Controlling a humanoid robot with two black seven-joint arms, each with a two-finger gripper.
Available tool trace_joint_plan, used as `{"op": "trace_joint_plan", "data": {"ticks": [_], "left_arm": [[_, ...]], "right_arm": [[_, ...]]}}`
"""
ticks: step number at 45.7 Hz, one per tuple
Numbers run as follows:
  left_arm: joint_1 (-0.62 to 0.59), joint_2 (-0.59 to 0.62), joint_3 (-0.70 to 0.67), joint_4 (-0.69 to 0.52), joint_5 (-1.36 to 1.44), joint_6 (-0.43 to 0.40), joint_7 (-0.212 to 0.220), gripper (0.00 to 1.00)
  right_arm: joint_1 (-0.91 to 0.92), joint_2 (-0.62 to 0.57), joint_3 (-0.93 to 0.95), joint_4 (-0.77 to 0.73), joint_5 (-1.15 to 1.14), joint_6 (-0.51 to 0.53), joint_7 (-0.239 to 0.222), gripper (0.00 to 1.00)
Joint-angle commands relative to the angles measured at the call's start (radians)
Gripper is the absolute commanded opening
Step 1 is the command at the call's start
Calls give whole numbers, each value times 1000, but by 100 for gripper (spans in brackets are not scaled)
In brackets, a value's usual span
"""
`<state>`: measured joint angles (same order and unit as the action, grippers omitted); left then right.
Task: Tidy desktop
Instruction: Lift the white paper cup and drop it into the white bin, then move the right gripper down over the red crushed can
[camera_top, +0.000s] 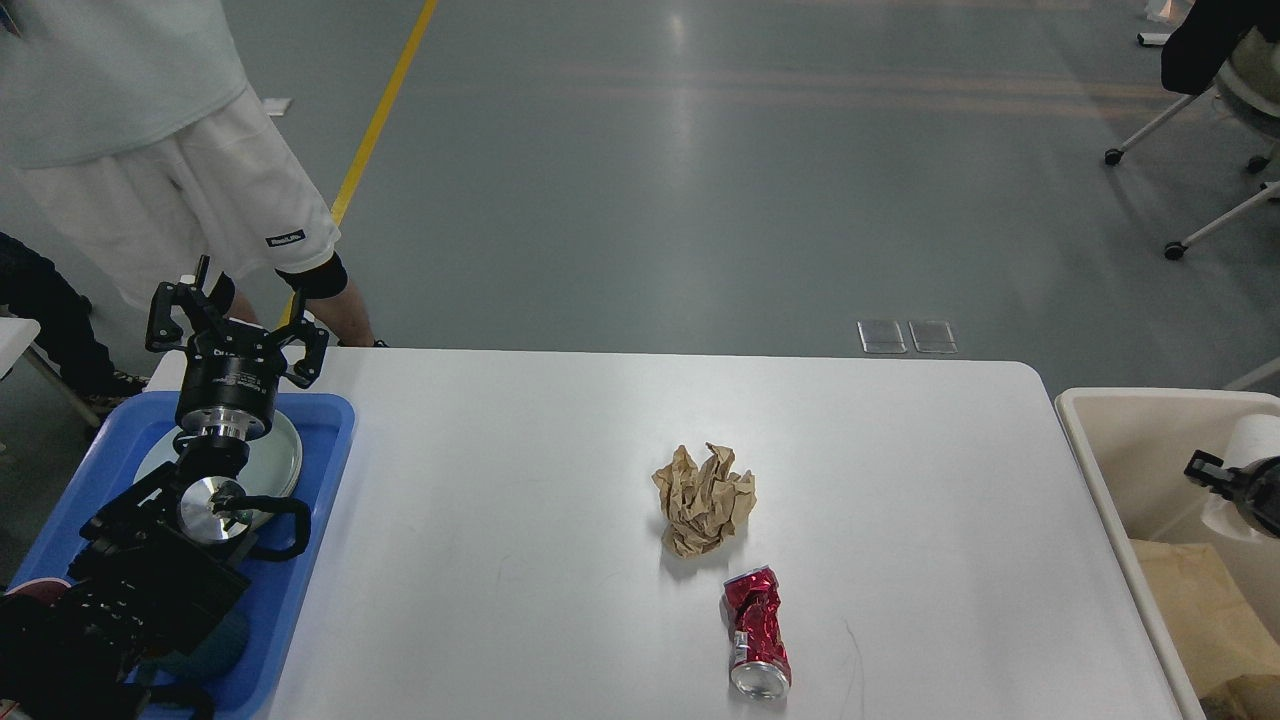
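Observation:
The white desktop (500, 480) fills the middle of the head view. A crumpled brown paper ball (705, 498) lies right of its centre. A crushed red can (757, 630) lies on its side just in front of the paper ball, near the front edge. My left gripper (235, 320) is raised over the blue tray at the left with its fingers spread open and empty. Only a small dark part of my right gripper (1215, 475) shows at the right edge, over the beige bin. Its fingers cannot be told apart.
A blue tray (325, 480) at the desktop's left end holds a pale plate (280, 455), partly hidden by my left arm. A beige bin (1095, 440) stands off the right end with a white roll (1255, 440) and brown paper (1200, 600) inside. A person (170, 150) stands behind the left corner.

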<state>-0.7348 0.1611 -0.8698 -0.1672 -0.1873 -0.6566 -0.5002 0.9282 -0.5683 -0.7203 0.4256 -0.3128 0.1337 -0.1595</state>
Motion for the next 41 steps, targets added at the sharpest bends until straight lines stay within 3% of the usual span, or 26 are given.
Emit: {"op": "trace_joint_plan", "data": {"ticks": [1, 19, 34, 39, 41], "left_arm": [[0, 0, 0, 0, 0, 0, 0, 96], [0, 0, 0, 0, 0, 0, 0, 96], [0, 0, 0, 0, 0, 0, -1, 96], [0, 0, 0, 0, 0, 0, 0, 96], [0, 0, 0, 0, 0, 0, 0, 96]], "right_arm": [[-26, 18, -1, -5, 0, 1, -2, 100], [32, 67, -28, 47, -6, 18, -3, 100], [406, -47, -83, 573, -20, 58, 0, 100], [532, -47, -85, 705, -37, 148, -2, 100], [610, -42, -76, 775, -37, 246, 0, 100]]}}
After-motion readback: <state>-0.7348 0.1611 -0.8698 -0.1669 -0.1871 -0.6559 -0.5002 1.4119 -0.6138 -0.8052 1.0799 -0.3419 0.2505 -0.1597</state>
